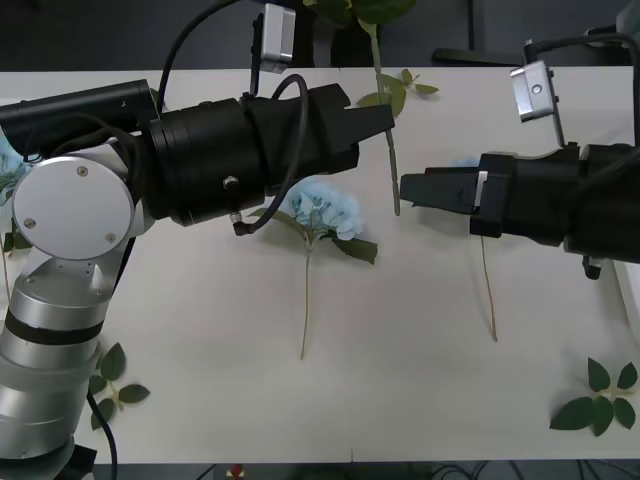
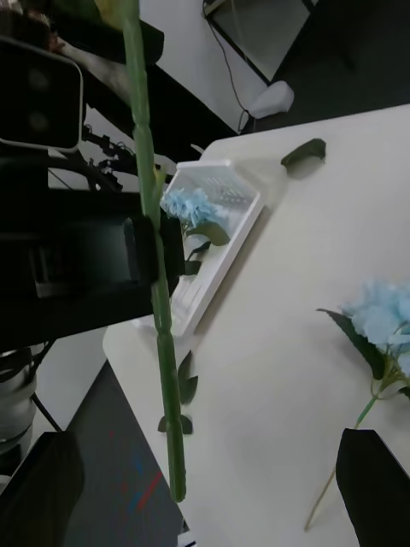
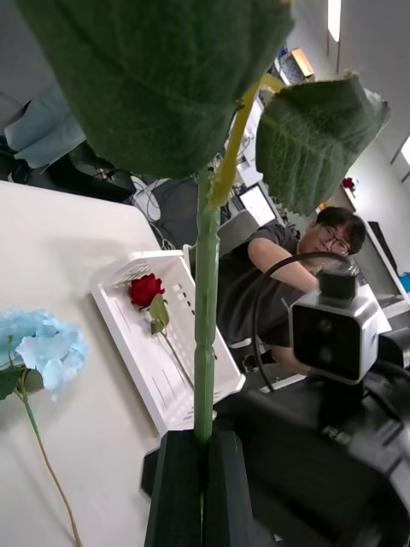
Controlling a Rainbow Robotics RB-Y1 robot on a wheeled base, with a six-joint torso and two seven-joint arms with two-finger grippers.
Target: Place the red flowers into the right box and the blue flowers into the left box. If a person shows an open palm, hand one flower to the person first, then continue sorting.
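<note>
My left end effector (image 1: 386, 124) is closed on the held stem (image 1: 394, 178), pinching it partway along, with a length hanging free below and the rest rising past two broad leaves (image 3: 320, 137). It is held well above the tabletop (image 1: 420, 340), near the middle. Its head is out of sight, so I cannot tell whether it is red or blue. My right end effector (image 1: 408, 189) is spread wide and empty, its tips just beside the hanging end. I judge the stem light and fairly stiff: it hangs straight, looks like green plastic with small knuckles along it, and is probably smooth enough to twist in a loose pinch. The leafy top should make it top-heavy. If the right side takes it, I would close on the bare stretch below my left fingers, square across the shaft and against a knuckle, never on the leaves or petals, which would crush or slip. A red flower (image 3: 145, 289) already lies in the right box (image 3: 128, 359), and a blue flower (image 2: 193, 205) in the left box (image 2: 213, 273). Two more blue hydrangeas lie on the tabletop, one (image 1: 325, 210) under my left arm and one (image 1: 466, 162) partly under the right; their soft heads want a stem grip too.
</note>
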